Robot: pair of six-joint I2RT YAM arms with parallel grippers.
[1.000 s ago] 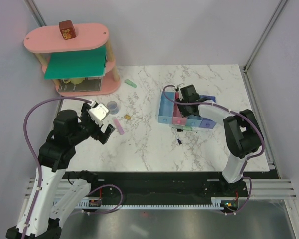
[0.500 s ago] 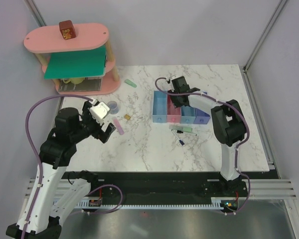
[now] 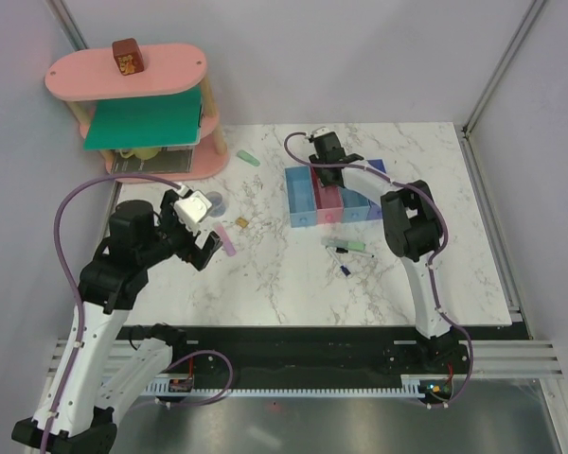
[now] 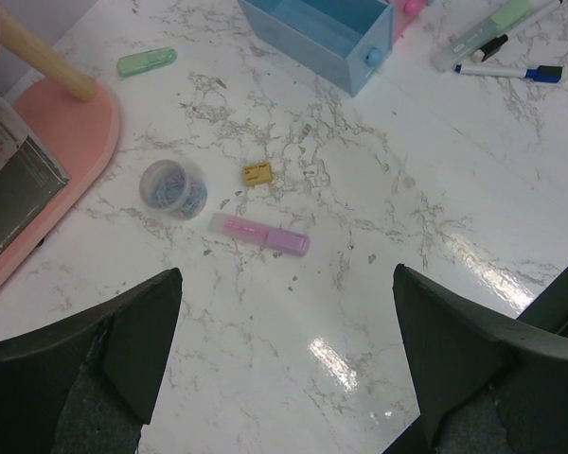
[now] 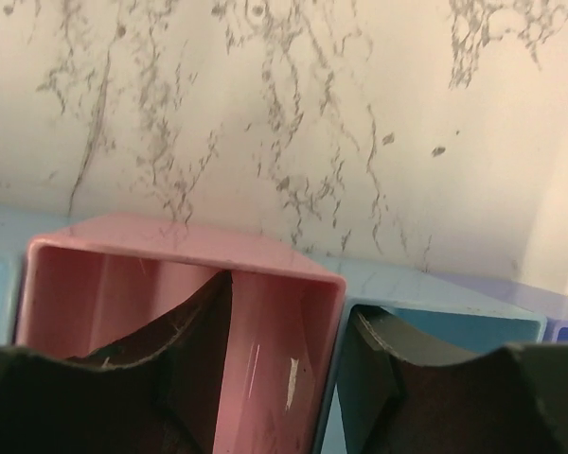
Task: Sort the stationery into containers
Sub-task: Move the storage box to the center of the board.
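The containers (image 3: 336, 194), a joined row of light blue, pink, light blue and darker blue bins, stand at centre right. My right gripper (image 3: 324, 178) straddles the wall between the pink bin (image 5: 170, 274) and a light blue bin (image 5: 435, 317), one finger in each, part open. Two thin pens (image 3: 344, 255) and a mint bar (image 3: 360, 248) lie just in front of the bins. My left gripper (image 3: 197, 246) is open and empty (image 4: 284, 350), hovering near the lilac-pink bar (image 4: 260, 235), tan piece (image 4: 257, 173), bluish round piece (image 4: 173, 187) and another mint bar (image 4: 147, 61).
A big pink oval shelf (image 3: 133, 80) with a green panel stands at the back left, with a brown block (image 3: 126, 57) on top. Its pink base (image 4: 38, 151) lies close to the round piece. The enclosure walls close in the table's sides.
My right gripper moved back and left, pulling the row of bins with it and turning it slightly. The pens and mint bar stayed behind. The left arm barely moved.
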